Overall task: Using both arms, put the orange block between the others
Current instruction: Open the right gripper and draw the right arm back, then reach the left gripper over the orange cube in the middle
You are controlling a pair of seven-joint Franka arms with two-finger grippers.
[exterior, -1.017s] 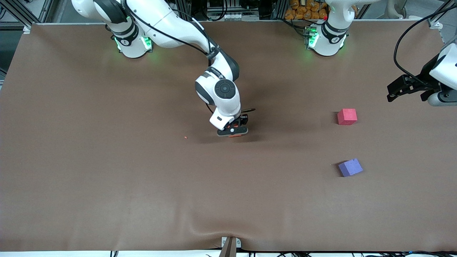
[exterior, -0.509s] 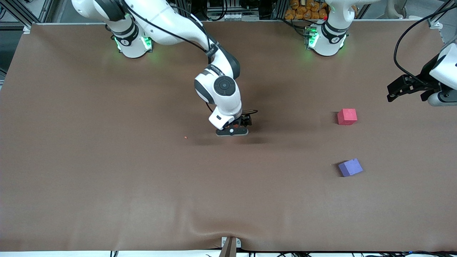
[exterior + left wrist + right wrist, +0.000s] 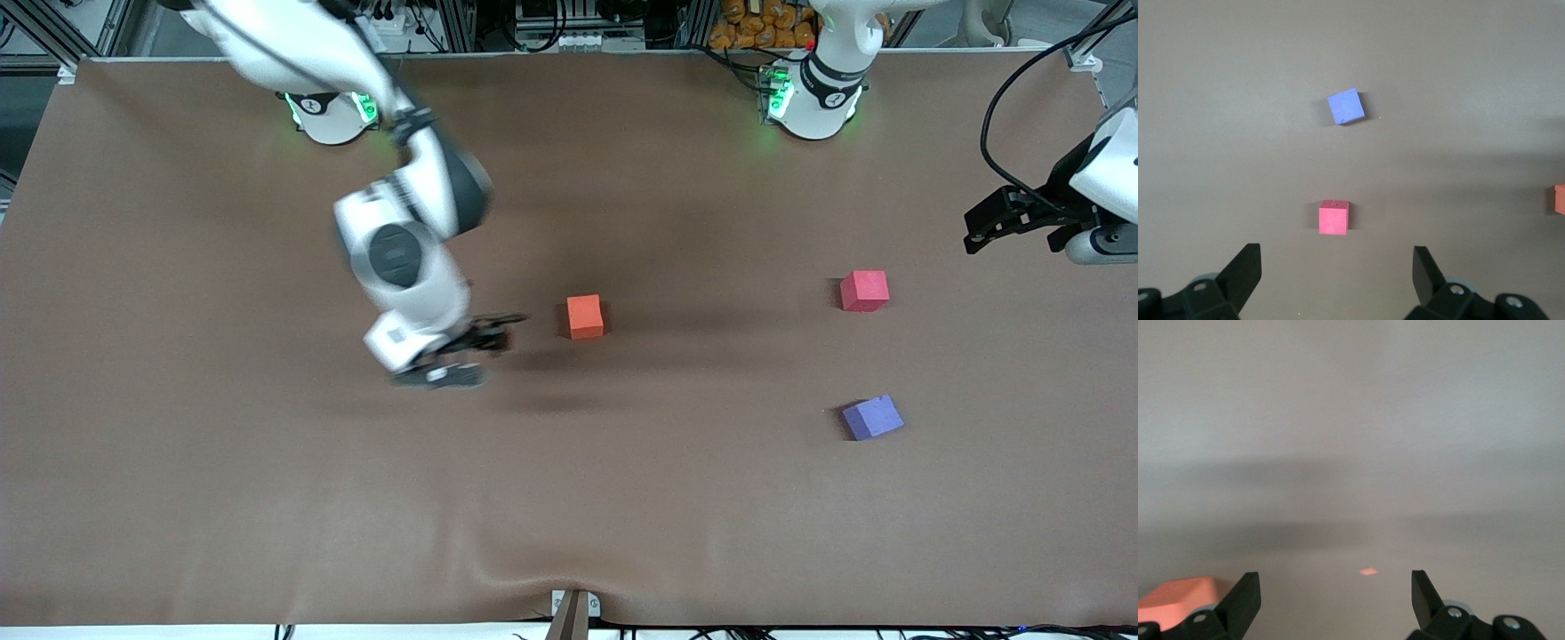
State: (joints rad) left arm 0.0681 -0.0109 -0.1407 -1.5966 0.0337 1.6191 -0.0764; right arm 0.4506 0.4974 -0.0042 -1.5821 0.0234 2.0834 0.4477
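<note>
The orange block (image 3: 585,316) sits alone on the brown table, near the middle; its corner also shows in the right wrist view (image 3: 1178,600). My right gripper (image 3: 480,342) hovers open and empty beside it, toward the right arm's end. The pinkish-red cube (image 3: 864,291) and the purple-blue cube (image 3: 872,417) lie toward the left arm's end, the purple-blue one nearer the front camera. My left gripper (image 3: 978,229) waits open above the table's edge at that end. In the left wrist view the pinkish-red cube (image 3: 1334,217), the purple-blue cube (image 3: 1345,107) and the orange block's edge (image 3: 1559,199) show past the left gripper (image 3: 1337,273).
A tiny orange crumb (image 3: 1368,571) lies on the mat under the right gripper (image 3: 1335,600). The mat has a wrinkle (image 3: 498,569) near the front edge, by a small bracket (image 3: 573,609). Both arm bases stand along the edge farthest from the front camera.
The right gripper opened, let go of the orange block on the table, and swung away toward the right arm's end. The left arm stayed still.
</note>
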